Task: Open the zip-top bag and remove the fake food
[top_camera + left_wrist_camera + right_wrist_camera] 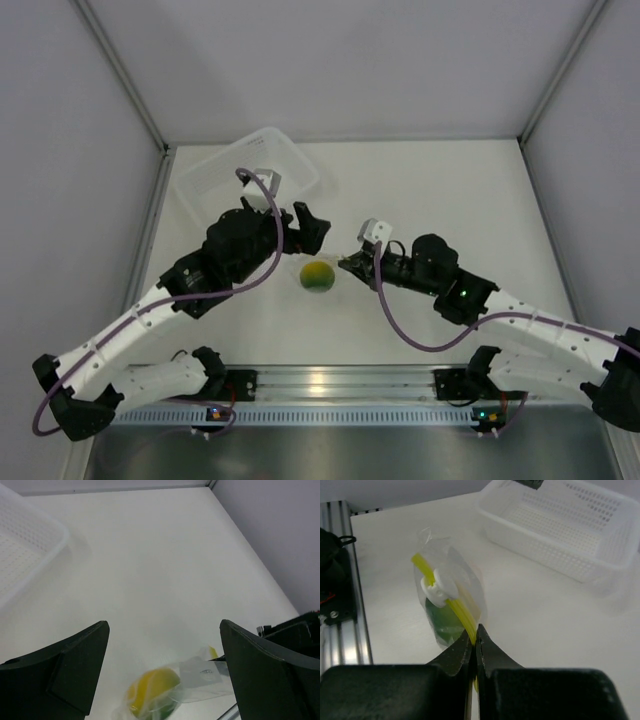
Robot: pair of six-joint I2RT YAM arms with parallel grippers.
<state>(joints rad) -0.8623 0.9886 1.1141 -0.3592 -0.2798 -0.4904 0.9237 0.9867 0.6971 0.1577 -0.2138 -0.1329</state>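
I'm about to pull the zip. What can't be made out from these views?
- Right wrist: the right gripper covers the pinched end of the bag's strip. Whether the zip is open or sealed, cannot tell.
- Left wrist: the bottom edge cuts off the underside of the fruit and bag.
- Top: the bag film is too small and clear to see.

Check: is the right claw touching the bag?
Touching. The right wrist view shows the right claw shut on the yellow zip strip of the bag, with the strip pinched between its tips.
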